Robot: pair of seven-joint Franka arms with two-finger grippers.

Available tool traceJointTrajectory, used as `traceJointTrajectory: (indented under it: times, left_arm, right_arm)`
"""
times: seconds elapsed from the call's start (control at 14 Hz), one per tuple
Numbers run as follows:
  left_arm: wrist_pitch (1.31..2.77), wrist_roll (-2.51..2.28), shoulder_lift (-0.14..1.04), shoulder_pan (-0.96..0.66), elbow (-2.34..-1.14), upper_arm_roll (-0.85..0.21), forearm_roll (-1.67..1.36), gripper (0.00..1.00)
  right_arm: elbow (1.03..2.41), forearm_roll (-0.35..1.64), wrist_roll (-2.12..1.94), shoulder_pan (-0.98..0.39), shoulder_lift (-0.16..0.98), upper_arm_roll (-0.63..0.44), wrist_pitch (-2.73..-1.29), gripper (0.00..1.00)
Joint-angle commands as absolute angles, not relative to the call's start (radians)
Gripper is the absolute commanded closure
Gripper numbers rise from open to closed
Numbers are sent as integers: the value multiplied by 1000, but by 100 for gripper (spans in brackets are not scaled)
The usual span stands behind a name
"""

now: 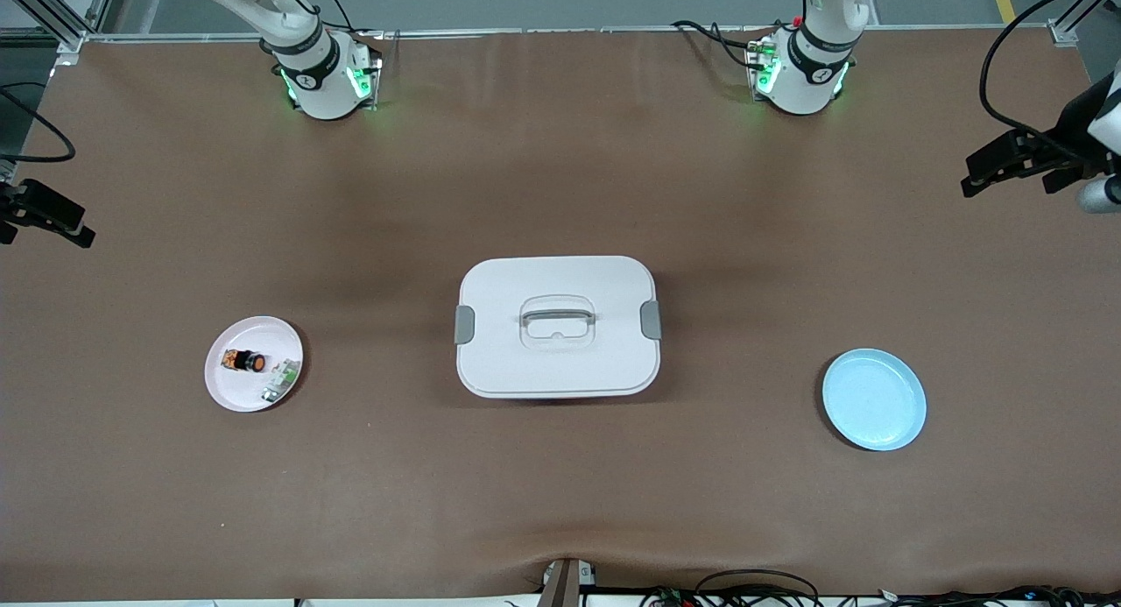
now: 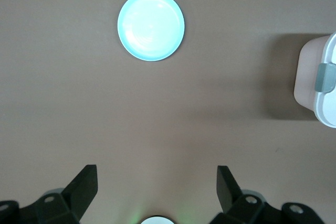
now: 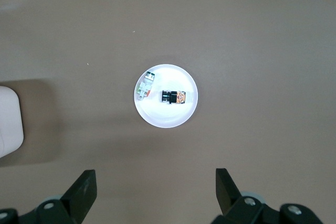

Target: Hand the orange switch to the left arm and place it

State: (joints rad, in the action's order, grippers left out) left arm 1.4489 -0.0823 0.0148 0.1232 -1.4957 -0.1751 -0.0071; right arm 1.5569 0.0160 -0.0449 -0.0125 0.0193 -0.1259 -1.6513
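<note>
**Waiting high at both ends, pincers spread wide**

Sitting on the pink plate (image 1: 254, 364) toward the right arm's end of the desk (image 1: 560, 502), the orange switch (image 1: 243, 360) lies on its side, just beside a small green-and-white part (image 1: 281, 379) that lies nearer the front camera on the same plate. Both parts lie inside the rim, the green-and-white one close to the plate's edge.

At the middle of the desk stands the box (image 1: 558, 327), lid on, grey latches at its two short sides and a grey handle recessed in its top. It lies between the pink plate and the blue plate (image 1: 874, 399), which rests toward the left arm's end and carries nothing. Wide bare brown surface separates the box from each plate and runs all along the edge nearest the front camera.

The right pincer (image 3: 156, 187) hangs in the air at the right arm's end, its fingers (image 3: 84, 190) released and wide apart, looking down on the pink plate with nothing between them. The left pincer (image 2: 157, 184) hangs likewise at the left arm's end, fingers (image 2: 227, 184) spread and empty, over bare desk with the blue plate in its view and one latched end of the box at the side. Both arms wait well apart from the box.
</note>
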Motion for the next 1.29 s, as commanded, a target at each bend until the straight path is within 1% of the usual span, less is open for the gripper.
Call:
traceJointTrajectory:
  times: [0.0, 0.14, 0.5, 0.79, 1.07, 1.21]
  left_arm:
    - [1446, -89, 38, 117, -1471, -181, 6, 0]
    - [1447, -87, 38, 118, -1468, -183, 9, 0]
    - [1447, -72, 32, 130, -1468, -181, 9, 0]
    - [1436, -71, 21, 130, -1466, -173, 11, 0]
    - [1411, -81, 15, 129, -1466, -175, 11, 0]
    - [1387, -86, 14, 127, -1467, -184, 9, 0]
  right_arm:
    - [1534, 12, -40, -5, 31, -120, -1635, 0]
    - [1534, 11, -40, -8, 32, -120, -1635, 0]
    - [1532, 12, -37, -2, 77, -118, -1646, 0]
    - [1519, 11, -40, -12, 150, -118, -1660, 0]
    - [1519, -1, -41, -11, 262, -118, -1726, 0]
    - [1519, -6, -40, -12, 307, -118, -1733, 0]
